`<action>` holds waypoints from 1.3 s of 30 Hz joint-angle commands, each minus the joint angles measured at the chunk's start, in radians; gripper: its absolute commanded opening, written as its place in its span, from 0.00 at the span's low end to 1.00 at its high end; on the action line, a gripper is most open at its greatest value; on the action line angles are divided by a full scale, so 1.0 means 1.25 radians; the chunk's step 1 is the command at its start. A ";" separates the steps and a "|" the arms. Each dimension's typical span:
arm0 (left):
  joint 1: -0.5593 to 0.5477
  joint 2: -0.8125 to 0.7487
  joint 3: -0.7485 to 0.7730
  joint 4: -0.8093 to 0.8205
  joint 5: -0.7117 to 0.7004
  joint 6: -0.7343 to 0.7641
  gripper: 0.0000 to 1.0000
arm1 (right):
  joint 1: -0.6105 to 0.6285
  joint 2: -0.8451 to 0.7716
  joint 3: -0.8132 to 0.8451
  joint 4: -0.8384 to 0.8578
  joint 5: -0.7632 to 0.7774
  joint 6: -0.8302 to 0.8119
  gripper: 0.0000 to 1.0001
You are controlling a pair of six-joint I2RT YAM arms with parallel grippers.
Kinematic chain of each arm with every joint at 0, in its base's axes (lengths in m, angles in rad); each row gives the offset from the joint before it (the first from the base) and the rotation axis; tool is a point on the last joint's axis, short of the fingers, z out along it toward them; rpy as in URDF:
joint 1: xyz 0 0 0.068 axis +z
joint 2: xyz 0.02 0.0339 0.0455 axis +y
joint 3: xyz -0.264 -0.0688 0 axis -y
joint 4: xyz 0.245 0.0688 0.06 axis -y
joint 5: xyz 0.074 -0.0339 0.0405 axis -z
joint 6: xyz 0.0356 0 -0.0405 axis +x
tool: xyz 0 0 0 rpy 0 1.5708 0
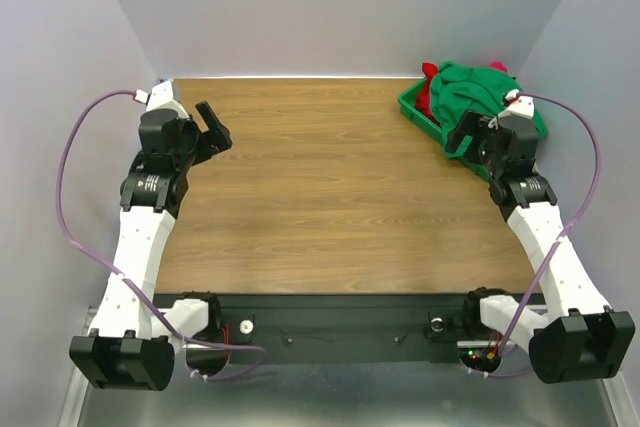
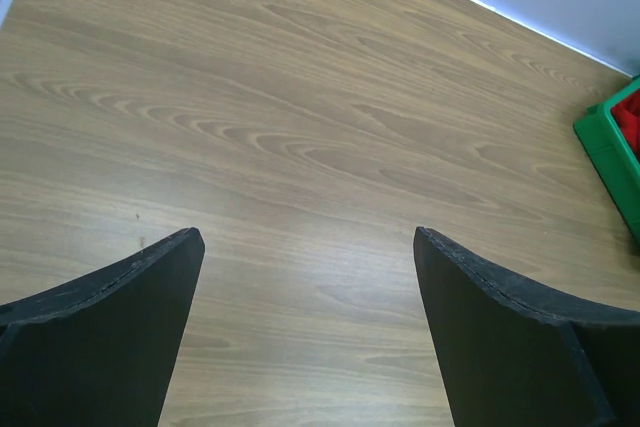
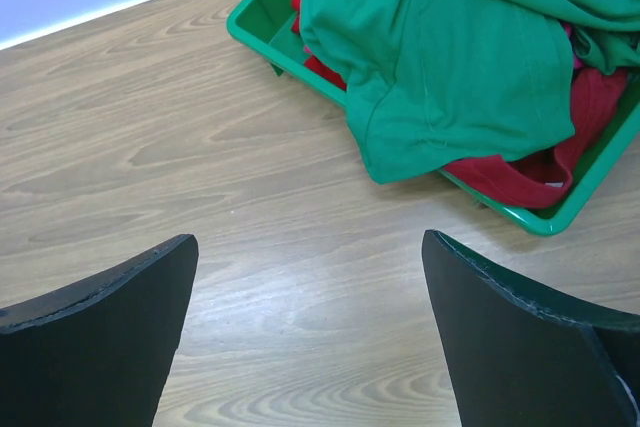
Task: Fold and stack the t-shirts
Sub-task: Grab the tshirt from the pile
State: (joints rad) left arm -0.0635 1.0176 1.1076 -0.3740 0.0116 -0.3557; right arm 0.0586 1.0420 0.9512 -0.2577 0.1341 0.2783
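The scene is lit brightly and evenly from overhead, and a pale sheen is spread across the middle of the table point(image 1: 330, 197). A thin bright line is seen along its far edge below the wall point(image 1: 330, 7). Shadows are soft and faint. In the wrist views the wood grain is rendered sharply, while the black fingers point(image 2: 100, 337) are left nearly featureless
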 commanded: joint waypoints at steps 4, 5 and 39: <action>0.003 -0.014 0.064 -0.024 -0.074 0.013 0.98 | -0.005 -0.018 0.042 -0.002 0.001 -0.023 1.00; 0.004 -0.015 0.060 -0.005 -0.069 0.012 0.99 | -0.004 -0.011 0.048 -0.004 0.004 -0.020 1.00; -0.042 0.186 0.086 0.153 0.025 0.128 0.96 | -0.066 0.511 0.326 -0.049 0.141 -0.102 0.98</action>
State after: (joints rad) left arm -0.1120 1.2690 1.1694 -0.2546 0.0307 -0.2100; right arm -0.0193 1.6348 1.3113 -0.3321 0.3027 0.1772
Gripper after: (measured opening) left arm 0.963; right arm 0.981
